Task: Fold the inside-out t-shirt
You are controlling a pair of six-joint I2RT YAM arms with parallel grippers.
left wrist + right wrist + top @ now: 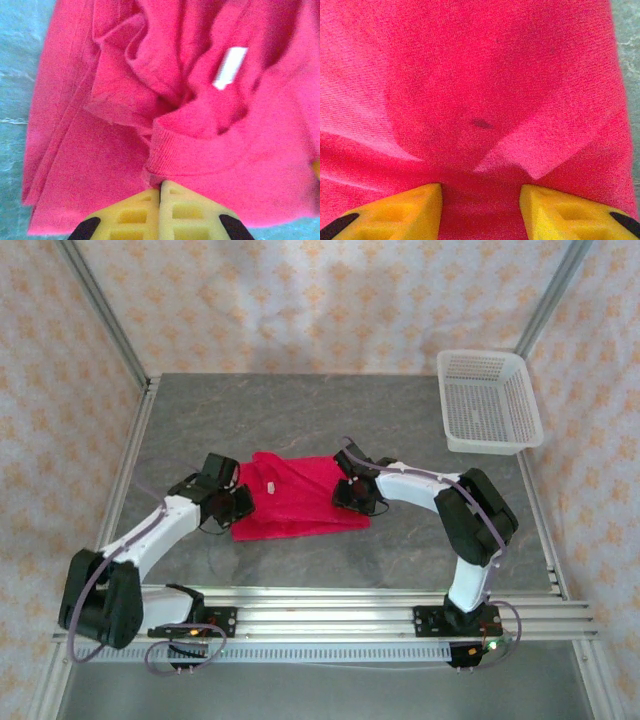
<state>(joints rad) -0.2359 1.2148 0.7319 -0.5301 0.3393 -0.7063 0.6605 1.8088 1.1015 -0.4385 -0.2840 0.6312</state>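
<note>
Jaws clenched, left gripper (161,187) pinches the bright red cloth t-shirt (300,502) by its ribbed edge for folding; right gripper (480,195) straddles it, parted.

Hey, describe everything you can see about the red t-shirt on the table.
The t-shirt is bright red, soft knit cloth, bunched into a rumpled, roughly rectangular heap lying on the grey table. A small white tag shows near its left end, close to a ribbed edge. The left gripper is shut on that ribbed edge; the right gripper rests on the right end, jaws apart with cloth between them.
</note>
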